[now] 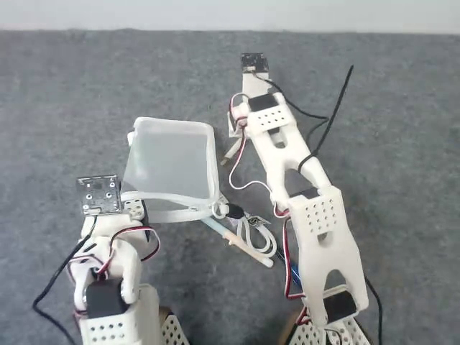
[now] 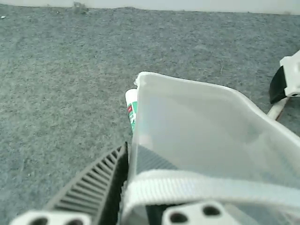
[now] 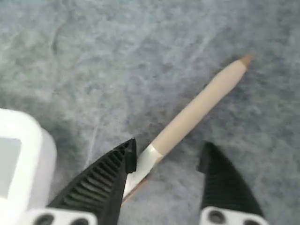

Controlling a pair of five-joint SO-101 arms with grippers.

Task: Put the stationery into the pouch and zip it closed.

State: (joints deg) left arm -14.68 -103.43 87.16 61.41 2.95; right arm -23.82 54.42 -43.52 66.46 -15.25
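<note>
The translucent white pouch (image 1: 172, 162) lies at the table's middle, its zipper rim toward the arms. My left gripper (image 1: 141, 206) is shut on the near-left corner of that rim (image 2: 187, 187). A white stick with a green and red label (image 2: 131, 108) lies at the pouch's left edge, near its far corner. My right gripper (image 3: 166, 183) is open, low over the carpet, with a beige pencil (image 3: 197, 110) lying between its fingers. In the high view it (image 1: 230, 152) is beside the pouch's right edge.
More stationery lies in front of the pouch mouth: a pale pen (image 1: 241, 243), a small black piece (image 1: 234, 212), a white labelled item (image 1: 257, 228) and a blue pen (image 1: 292, 272) under the right arm. Grey carpet (image 1: 65, 100) covers the table.
</note>
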